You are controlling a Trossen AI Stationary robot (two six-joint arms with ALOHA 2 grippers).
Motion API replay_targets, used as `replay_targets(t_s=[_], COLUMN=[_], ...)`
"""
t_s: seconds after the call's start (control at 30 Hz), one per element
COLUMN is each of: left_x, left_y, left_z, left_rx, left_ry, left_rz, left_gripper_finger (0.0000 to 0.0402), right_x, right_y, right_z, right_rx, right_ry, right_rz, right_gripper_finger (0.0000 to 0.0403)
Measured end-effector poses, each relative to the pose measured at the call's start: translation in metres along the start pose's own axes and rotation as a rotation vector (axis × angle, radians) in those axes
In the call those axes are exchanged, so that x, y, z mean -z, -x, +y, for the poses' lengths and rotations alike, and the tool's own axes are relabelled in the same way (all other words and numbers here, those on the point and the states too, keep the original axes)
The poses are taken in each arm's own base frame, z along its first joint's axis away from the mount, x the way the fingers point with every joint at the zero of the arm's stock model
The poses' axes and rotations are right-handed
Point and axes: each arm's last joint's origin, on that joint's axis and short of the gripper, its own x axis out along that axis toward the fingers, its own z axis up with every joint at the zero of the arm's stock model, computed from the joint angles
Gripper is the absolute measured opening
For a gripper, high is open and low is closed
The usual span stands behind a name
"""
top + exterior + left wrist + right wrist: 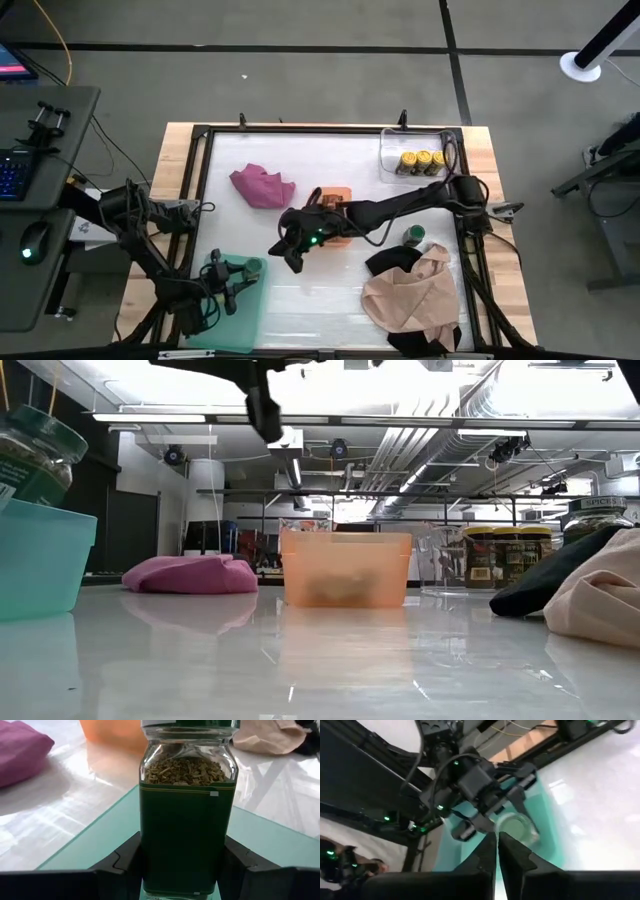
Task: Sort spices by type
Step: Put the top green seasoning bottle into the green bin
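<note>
My left gripper (244, 272) (182, 867) is shut on a green-lidded spice jar (252, 266) (186, 805) (35, 455) over the teal bin (222, 318) (40, 565) near the table's near-left corner. My right gripper (291, 257) (497, 845) hangs shut in the air above mid-table, beside the orange bin (340, 192) (345, 568). Three yellow-lidded jars (421, 160) (505, 557) stand in a clear bin (388, 150). Another green-lidded jar (413, 236) (595, 512) stands on the table by the black cloth. The orange-and-black packets are not plainly visible. My left gripper pinches the green-labelled jar by the lower part of its body (150, 870), one finger (125, 865) on each side. The fingers come in roughly level from the table's left. The jar leans slightly, its base below the teal bin's rim; I cannot tell whether it rests on the floor.
A magenta cloth (262, 185) (190, 574) lies at the far left of the white mat. A tan cloth (410, 295) (600, 600) and a black cloth (393, 262) (550, 580) lie near right. My right arm stretches across the orange bin.
</note>
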Motion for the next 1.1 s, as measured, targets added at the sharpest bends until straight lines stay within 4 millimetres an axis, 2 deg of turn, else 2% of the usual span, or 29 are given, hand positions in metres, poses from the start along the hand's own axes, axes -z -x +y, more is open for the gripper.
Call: replay_targets(t_s=[0.23,0.5,0.6,0.7,0.83,1.1], left_x=[-0.003,-0.005,-0.004,-0.004,-0.004,-0.004], left_y=[-0.006,-0.011,-0.011,-0.011,-0.011,-0.011], left_z=[0.0,0.001,0.001,0.001,0.001,0.0], left_rx=[-0.024,-0.044,-0.044,-0.044,-0.044,-0.043], left_ry=[-0.018,-0.022,-0.022,-0.022,-0.022,-0.028], left_rz=[0.008,0.016,0.024,0.024,0.024,0.024], left_gripper_finger=[0.0153,0.0153,0.0153,0.0153,0.0153,0.0153], right_x=[-0.003,-0.008,-0.015,-0.016,-0.017,-0.007], right_y=[-0.029,-0.063,-0.063,-0.063,-0.062,-0.07], right_z=[0.006,0.005,0.004,-0.003,-0.01,-0.012], right_rx=[-0.057,-0.056,-0.015,0.061,0.08,0.115], right_ry=[0.051,0.122,0.157,0.189,0.208,0.232], right_rz=[0.013,0.112,0.154,0.208,0.232,0.238], right_gripper_finger=[0.0001,0.0001,0.0001,0.0,0.0,0.0])
